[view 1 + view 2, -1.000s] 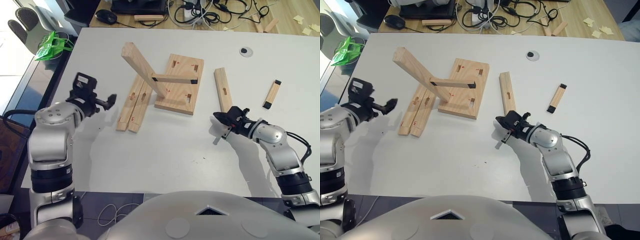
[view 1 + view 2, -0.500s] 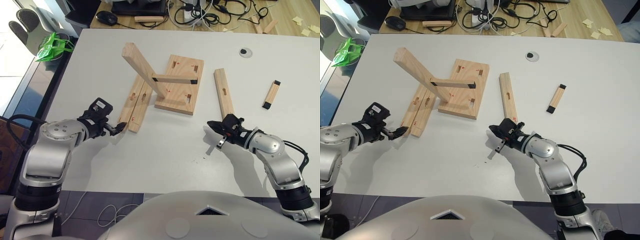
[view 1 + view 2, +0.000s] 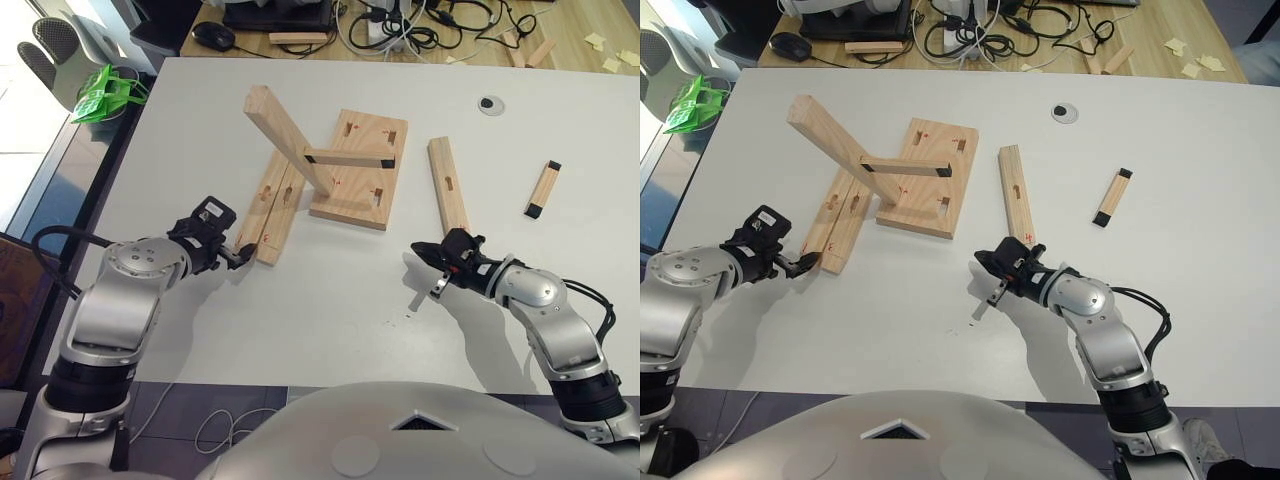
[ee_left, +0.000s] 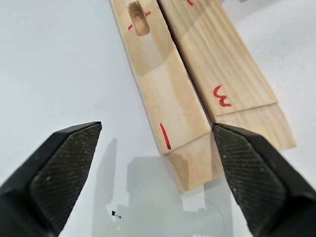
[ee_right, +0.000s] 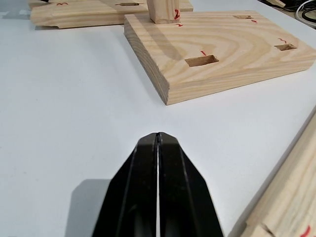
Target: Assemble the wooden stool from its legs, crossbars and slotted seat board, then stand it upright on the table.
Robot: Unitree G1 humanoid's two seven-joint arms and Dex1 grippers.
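At lower right of centre, the right hand [image 3: 418, 248] is held clenched on nothing over the bench [image 3: 330, 300]. At lower left, the left hand [image 3: 240, 256] is spread open at the near ends of two paired legs [image 3: 268, 205]. Farther up at centre, the slotted seat board [image 3: 362, 175] is laid flat, with a tilted leg [image 3: 283, 135] set in it and a crossbar [image 3: 346, 158] joined to that leg.

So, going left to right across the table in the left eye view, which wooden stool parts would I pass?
You'd pass the two legs lying side by side → the seat board → the single slotted leg → the short crossbar with a black end.
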